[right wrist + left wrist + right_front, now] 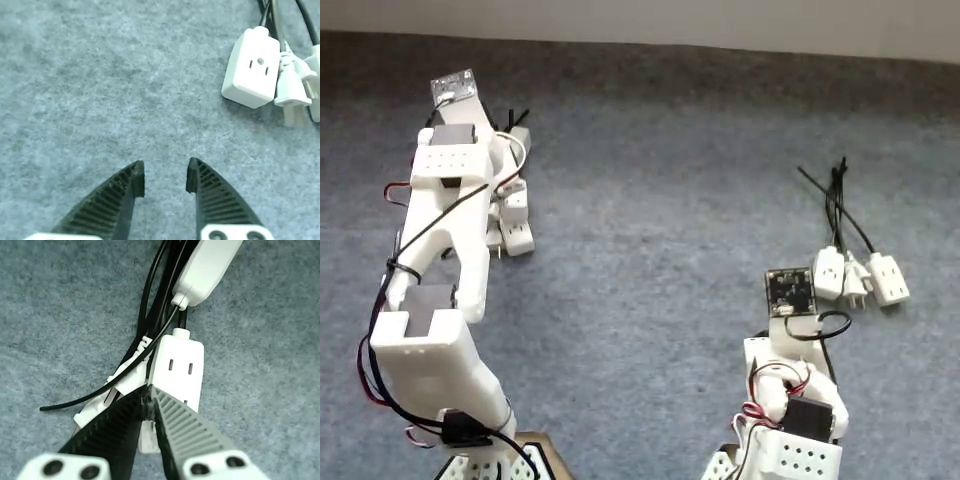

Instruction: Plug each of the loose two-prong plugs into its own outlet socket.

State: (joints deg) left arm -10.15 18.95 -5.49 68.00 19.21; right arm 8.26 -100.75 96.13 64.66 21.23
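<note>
Item 1, your left gripper (pixel 148 401): fingers pressed together, tips meeting at the near end of a white outlet socket (pixel 178 371), which lies face up with 3 of its slots showing. You cannot tell whether anything is caught between the fingers. A white plug (pixel 92 410) lies against 1 side of that socket, crossed by black cables (pixel 155 285), and a 2nd white block (pixel 207 267) lies just beyond. Item 2, your right gripper (pixel 165 177): fingers spread, holding nothing, over bare grey carpet (pixel 100 75). Its group lies well apart from the fingertips: 1 face-up socket (pixel 250 67), a loose 2-prong plug (pixel 291 87) touching its side, and a further socket block (pixel 316 70) on the plug's other side.
</note>
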